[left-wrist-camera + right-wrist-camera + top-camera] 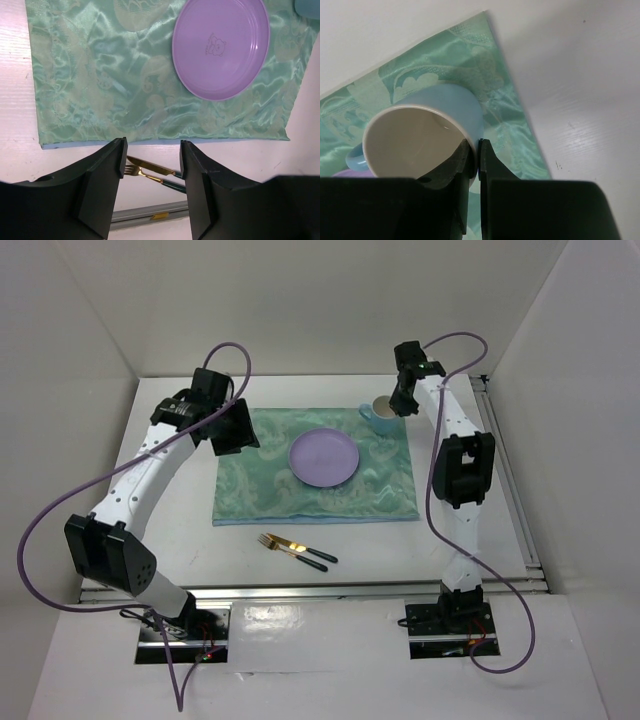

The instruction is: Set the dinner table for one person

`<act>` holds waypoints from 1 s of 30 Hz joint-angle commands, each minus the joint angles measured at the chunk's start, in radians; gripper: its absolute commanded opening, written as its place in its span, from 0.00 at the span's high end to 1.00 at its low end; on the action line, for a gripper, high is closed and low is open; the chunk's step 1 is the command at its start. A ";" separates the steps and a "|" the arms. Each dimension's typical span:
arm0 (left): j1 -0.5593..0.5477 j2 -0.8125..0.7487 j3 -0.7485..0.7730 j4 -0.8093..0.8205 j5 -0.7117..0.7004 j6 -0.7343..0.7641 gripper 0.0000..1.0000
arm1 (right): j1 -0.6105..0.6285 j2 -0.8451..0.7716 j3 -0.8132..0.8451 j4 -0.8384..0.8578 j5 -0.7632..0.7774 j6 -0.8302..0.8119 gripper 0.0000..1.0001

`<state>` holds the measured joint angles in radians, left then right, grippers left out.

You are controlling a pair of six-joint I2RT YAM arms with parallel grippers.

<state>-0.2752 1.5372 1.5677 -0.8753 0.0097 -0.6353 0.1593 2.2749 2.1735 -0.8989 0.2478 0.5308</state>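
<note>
A purple plate (324,457) lies on the mint-green cloth (260,490) spread on the white dinner table (190,540); it also shows in the left wrist view (220,47). A light blue mug (380,416) sits at the cloth's far right corner. My right gripper (404,402) is shut on the mug's rim (475,131), one finger inside the cup and one outside. My left gripper (232,430) is open and empty above the cloth's left edge. A gold fork (272,541) and knife (300,549) with dark handles lie on the table in front of the cloth, seen between the left fingers (150,170).
White walls enclose the table on three sides. A metal rail (320,590) runs along the near edge and another down the right side (515,500). Purple cables loop off both arms.
</note>
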 commanded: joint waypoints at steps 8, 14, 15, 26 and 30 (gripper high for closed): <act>0.014 -0.023 -0.018 0.041 0.119 0.045 0.36 | 0.006 0.026 0.068 0.049 -0.016 0.020 0.76; 0.014 -0.034 -0.018 0.022 0.096 0.045 0.33 | 0.006 -0.043 0.112 0.058 -0.050 0.011 0.09; 0.014 -0.034 -0.018 0.022 0.096 0.054 0.33 | 0.006 -0.063 0.124 0.058 -0.050 0.011 0.06; -0.030 -0.262 -0.323 0.016 -0.025 -0.120 0.41 | 0.178 -0.786 -0.637 0.314 -0.050 -0.236 0.07; -0.030 -0.333 -0.360 -0.023 -0.120 -0.214 0.43 | 0.416 -0.940 -0.917 0.312 -0.061 -0.227 0.14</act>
<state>-0.3061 1.2697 1.2121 -0.8837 -0.0017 -0.7399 0.4625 1.3434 1.4014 -0.6151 0.2176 0.3500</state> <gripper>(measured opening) 0.576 0.879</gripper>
